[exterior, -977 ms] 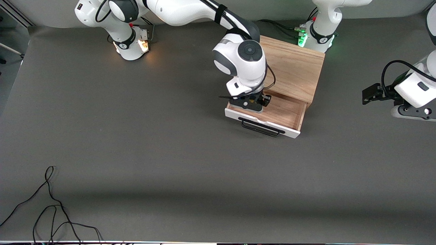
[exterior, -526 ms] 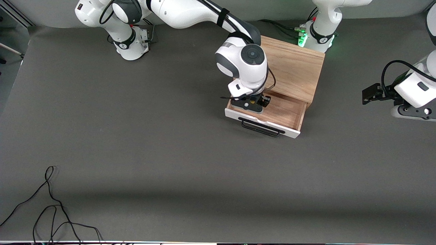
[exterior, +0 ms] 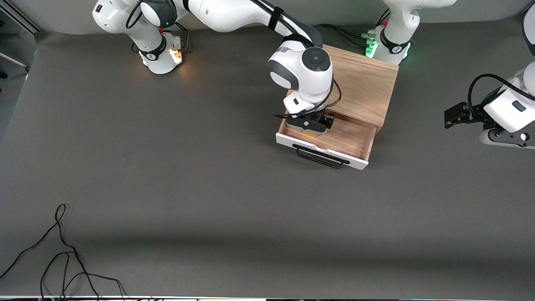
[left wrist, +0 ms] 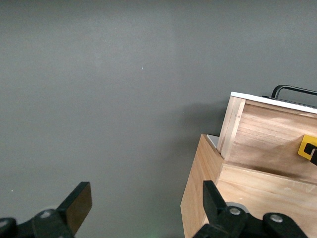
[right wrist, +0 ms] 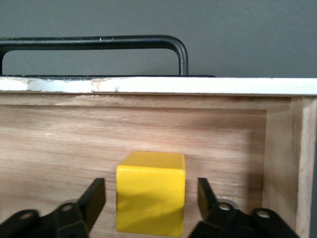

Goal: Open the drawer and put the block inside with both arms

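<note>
I see the right gripper (right wrist: 148, 198) fingers apart around the block (right wrist: 150, 192), seemingly resting in the drawer (exterior: 349, 138); left gripper (left wrist: 143, 203) fingers apart, waiting.

Grey table (exterior: 167, 167), black cable (exterior: 62, 251) nr front edge

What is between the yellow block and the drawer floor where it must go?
Nothing visible. The block is already inside the open drawer, between the spread fingers of the right gripper, which do not touch it. The left gripper waits open beside the cabinet.
</note>
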### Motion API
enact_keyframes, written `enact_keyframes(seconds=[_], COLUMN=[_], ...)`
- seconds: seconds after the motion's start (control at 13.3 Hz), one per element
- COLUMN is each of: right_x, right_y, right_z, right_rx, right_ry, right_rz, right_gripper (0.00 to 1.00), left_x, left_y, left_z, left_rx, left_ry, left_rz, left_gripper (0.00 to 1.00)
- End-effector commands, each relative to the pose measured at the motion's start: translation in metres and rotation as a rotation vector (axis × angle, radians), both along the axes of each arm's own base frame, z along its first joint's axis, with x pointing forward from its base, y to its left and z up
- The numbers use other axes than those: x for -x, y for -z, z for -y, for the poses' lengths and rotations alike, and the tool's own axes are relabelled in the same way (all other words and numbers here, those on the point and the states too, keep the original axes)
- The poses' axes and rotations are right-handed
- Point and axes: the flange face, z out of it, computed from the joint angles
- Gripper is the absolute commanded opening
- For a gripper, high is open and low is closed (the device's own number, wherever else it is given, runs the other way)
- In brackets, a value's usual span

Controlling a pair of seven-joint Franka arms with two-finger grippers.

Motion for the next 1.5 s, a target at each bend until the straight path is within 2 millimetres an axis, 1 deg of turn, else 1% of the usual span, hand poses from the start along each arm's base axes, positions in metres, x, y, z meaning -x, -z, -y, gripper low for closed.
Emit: enact_keyframes(seconds=[0.0,0.15,0.23,0.3,0.38,0.45,0.53,0.6,0.68,0.75,0.83,0.9,0.98,1.05,1.2,1.28,1.35,1.43], right_x=[-0.002,-0.002,-0.003,-0.008,-0.010,-0.014,-0.026,-0.033,-0.043,-0.061,-0.073,-0.081,-0.091,-0.104,-0.116,-0.128,-0.136,-0.147], right_y=[-0.009,-0.018,-0.029,-0.041,-0.049,-0.058,-0.076,-0.088,-0.100,-0.112,-0.122,-0.138,-0.155,-0.171,-0.188,-0.193,-0.197,-0.199], right_z=[-0.005,-0.004,-0.003,0.002,0.006,0.011,0.023,0.032,0.044,0.061,0.076,0.089,0.109,0.134,0.172,0.196,0.214,0.241], right_rx=[-0.009,-0.015,-0.025,-0.035,-0.028,-0.024,-0.035,-0.036,-0.039,-0.047,-0.056,-0.072,-0.071,-0.065,-0.060,-0.066,-0.064,-0.065], right_ry=[0.032,0.034,0.035,0.042,0.038,0.045,0.067,0.072,0.074,0.076,0.068,0.048,0.041,0.044,-0.004,0.003,0.001,-0.005], right_rz=[0.032,0.032,0.036,0.039,0.031,0.028,0.028,0.026,0.026,0.028,0.013,0.000,-0.009,-0.020,-0.028,-0.033,-0.037,-0.042], right_gripper=[1.00,1.00,1.00,1.00,1.00,1.00,1.00,1.00,1.00,1.00,1.00,1.00,1.00,1.00,1.00,1.00,1.00,1.00], left_x=[0.007,0.007,0.007,0.007,0.007,0.007,0.007,0.007,0.007,0.007,0.007,0.007,0.007,0.007,0.007,0.006,0.005,0.005], left_y=[-0.003,-0.003,-0.003,-0.003,-0.003,-0.003,-0.003,-0.003,-0.003,-0.003,-0.003,-0.003,-0.003,-0.003,-0.004,-0.004,-0.005,-0.005], left_z=[0.001,0.001,0.001,0.001,0.001,0.001,0.001,0.001,0.001,0.001,0.001,0.001,0.001,0.001,0.001,0.001,0.001,0.002], left_rx=[-0.012,-0.012,-0.012,-0.012,-0.012,-0.012,-0.012,-0.012,-0.012,-0.012,-0.012,-0.012,-0.012,-0.012,-0.012,-0.011,-0.011,-0.010], left_ry=[0.021,0.019,0.021,0.019,0.019,0.021,0.021,0.021,0.021,0.019,0.021,0.019,0.021,0.021,0.019,0.019,0.021,0.025], left_rz=[-0.002,-0.002,-0.002,-0.002,-0.002,-0.002,-0.002,-0.002,-0.002,-0.002,-0.002,-0.002,-0.002,-0.002,0.003,0.008,0.015,0.018], left_gripper=[1.00,1.00,1.00,1.00,1.00,1.00,1.00,1.00,1.00,1.00,1.00,1.00,1.00,1.00,1.00,1.00,1.00,1.00])
